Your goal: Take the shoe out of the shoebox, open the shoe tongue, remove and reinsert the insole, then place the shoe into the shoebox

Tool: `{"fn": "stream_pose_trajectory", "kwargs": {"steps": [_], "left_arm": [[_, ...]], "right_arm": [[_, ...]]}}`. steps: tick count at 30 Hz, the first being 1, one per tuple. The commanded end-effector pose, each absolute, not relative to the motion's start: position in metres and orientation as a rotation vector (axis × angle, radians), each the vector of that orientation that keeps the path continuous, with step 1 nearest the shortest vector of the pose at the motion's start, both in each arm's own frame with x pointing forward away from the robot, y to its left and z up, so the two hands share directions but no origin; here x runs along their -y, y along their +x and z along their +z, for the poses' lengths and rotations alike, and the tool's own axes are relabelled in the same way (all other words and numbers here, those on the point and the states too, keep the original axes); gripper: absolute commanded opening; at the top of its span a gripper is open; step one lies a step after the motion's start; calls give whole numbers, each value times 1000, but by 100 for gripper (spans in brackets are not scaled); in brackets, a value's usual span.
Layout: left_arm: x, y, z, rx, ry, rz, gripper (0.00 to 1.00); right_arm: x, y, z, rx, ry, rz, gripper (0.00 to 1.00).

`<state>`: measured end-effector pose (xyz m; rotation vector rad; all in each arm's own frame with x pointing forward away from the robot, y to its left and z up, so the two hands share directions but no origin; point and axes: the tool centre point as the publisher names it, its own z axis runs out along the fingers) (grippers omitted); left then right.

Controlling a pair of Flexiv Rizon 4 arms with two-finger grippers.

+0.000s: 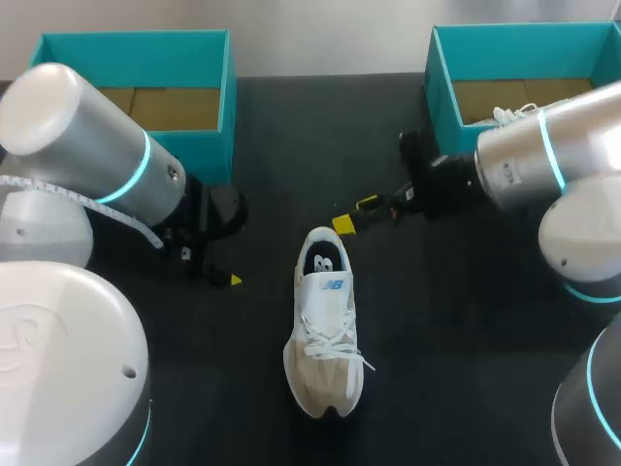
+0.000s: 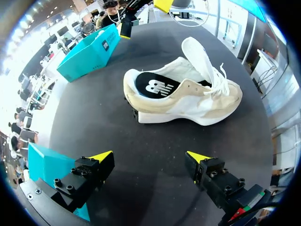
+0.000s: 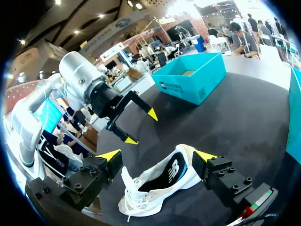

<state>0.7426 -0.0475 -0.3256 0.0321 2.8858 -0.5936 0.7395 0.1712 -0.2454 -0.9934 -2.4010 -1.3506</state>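
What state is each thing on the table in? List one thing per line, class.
Shoe: out of the boxes, upright on its sole.
Tongue: raised.
Insole: inside the shoe.
Left box: open.
Right box: open.
Left pincer: open, empty.
Right pincer: open, empty.

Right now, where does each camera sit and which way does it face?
Head view: above and behind, looking down on the table, the shoe, the left arm and the right arm.
Left wrist view: on the left arm, facing the shoe's side past the open left gripper.
Right wrist view: on the right arm, facing the shoe's heel past the open right gripper.
Shared: all three show the shoe.
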Motion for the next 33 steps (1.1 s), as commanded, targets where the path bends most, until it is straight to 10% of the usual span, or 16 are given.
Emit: {"fn": "stream_pose_trajectory", "kwargs": {"steps": [1,21,25,33], "left_arm": [[22,743,-304,-2909,49,-625,100],[-51,768,-247,-2950,235,-561,100],[-70,771,-230,-2922,371,-609,100],[-108,780,-218,-2871,661,-570,100]], "right_arm": [[-166,744,-229,2515,-955,-1056,100],[-171,775,-180,2647,-1130,-517,95],[-176,769,-170,2641,-1183,-480,49],[-186,764,-167,2643,-1328,-431,0]]}}
